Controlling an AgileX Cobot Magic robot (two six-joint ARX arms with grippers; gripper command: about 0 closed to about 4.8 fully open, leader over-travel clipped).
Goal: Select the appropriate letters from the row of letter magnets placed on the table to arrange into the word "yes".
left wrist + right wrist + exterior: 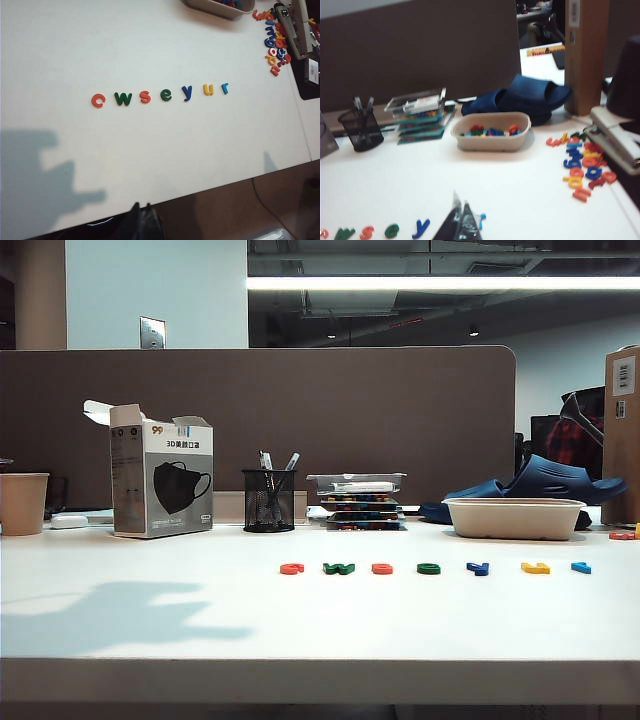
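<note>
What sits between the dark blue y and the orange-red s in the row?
Only the green e lies between the y and the s, clearest in the left wrist view.

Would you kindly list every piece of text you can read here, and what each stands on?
"c w s e y u r": the row of letter magnets on the table.
"99" and "3D", then characters too small to read: mask box.
Barcode label on the cardboard box: unreadable.

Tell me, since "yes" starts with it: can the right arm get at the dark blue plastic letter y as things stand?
Probably yes. The right pincer, shut, hovers just beside the dark blue plastic letter y, and the green e and the yellow u lie on either side of it. It would have to open first.
</note>
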